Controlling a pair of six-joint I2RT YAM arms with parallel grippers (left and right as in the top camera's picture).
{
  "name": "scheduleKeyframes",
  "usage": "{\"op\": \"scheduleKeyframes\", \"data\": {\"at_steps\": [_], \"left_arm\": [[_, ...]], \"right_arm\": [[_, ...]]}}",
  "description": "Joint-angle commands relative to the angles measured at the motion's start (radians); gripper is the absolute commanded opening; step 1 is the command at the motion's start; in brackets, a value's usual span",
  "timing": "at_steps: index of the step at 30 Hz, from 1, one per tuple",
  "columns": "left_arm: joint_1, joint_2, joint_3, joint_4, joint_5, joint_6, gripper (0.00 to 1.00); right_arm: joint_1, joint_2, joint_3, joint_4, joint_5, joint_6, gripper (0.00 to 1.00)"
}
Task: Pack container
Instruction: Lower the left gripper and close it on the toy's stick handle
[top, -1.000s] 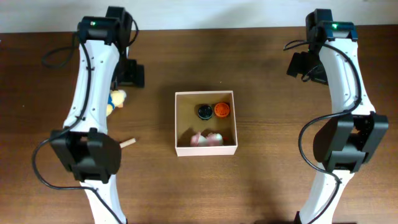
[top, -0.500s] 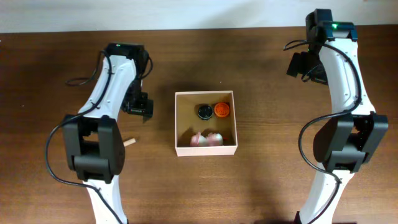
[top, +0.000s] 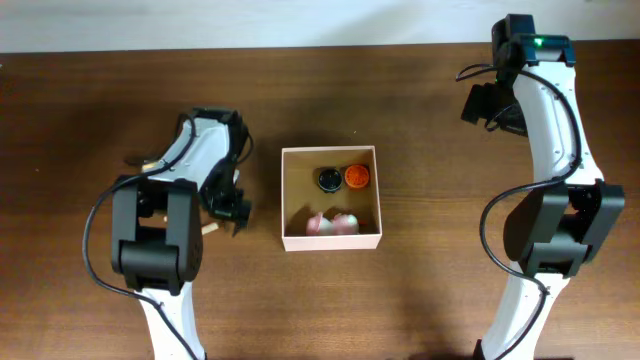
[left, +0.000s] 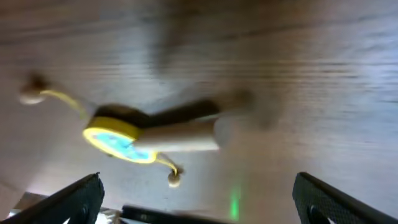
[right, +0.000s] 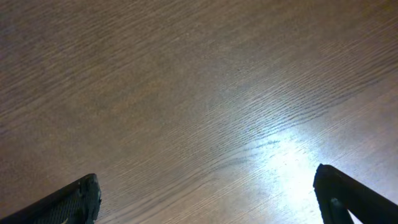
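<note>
Concerns the rattle drum (left: 124, 134), lying just left of the container (top: 331, 241), by its near left corner. Falls to the left gripper (left: 199, 208), nearest, jaws wide and empty, toy slightly ahead of them with handle along the closing line; probably needs a wrist turn. Leaves the right gripper (right: 208, 202) wide, empty, well right of the container.

One container (top: 332, 241) stands on the one bench (top: 440, 300). It holds four small things: one black round piece (top: 329, 179), one orange round piece (top: 357, 177), and what look like two pale pink lumps, a left lump (top: 318, 224) and a right lump (top: 346, 222). Outside it there is one rattle drum (left: 121, 134) with a single wooden handle (left: 186, 137) and two corded beads, a far bead (left: 29, 94) and a near bead (left: 173, 180); there are also two pincers, the left pincer (left: 196, 196) and the right pincer (right: 208, 196).
</note>
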Motion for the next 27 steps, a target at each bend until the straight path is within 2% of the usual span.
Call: {"op": "scheduleKeyframes", "data": {"at_steps": [1,4,10,20,22,23,27], "left_arm": [[0.003,-0.004,-0.034,0.034,0.002,0.103,0.99],[0.003,-0.004,-0.065,0.094,0.003,0.180,0.99],[0.008,-0.004,-0.166,0.252,0.002,0.252,0.99],[0.084,-0.004,-0.426,0.422,-0.003,0.272,0.99],[0.102,-0.004,-0.449,0.428,-0.004,0.241,0.99],[0.106,-0.004,-0.449,0.427,-0.004,0.233,0.98],[0.109,-0.004,-0.449,0.421,0.000,0.231,0.85]], "right_arm": [[0.000,-0.003,0.002,0.000,0.002,0.013,0.99],[0.000,-0.003,0.002,0.000,0.001,0.013,0.99],[0.000,-0.003,0.002,0.000,0.002,0.013,0.99],[0.000,-0.003,0.002,0.000,0.002,0.013,0.99],[0.000,-0.003,0.002,0.000,0.002,0.013,0.99],[0.000,-0.003,0.002,0.000,0.002,0.013,0.99],[0.000,-0.003,0.002,0.000,0.001,0.013,0.99]]}}
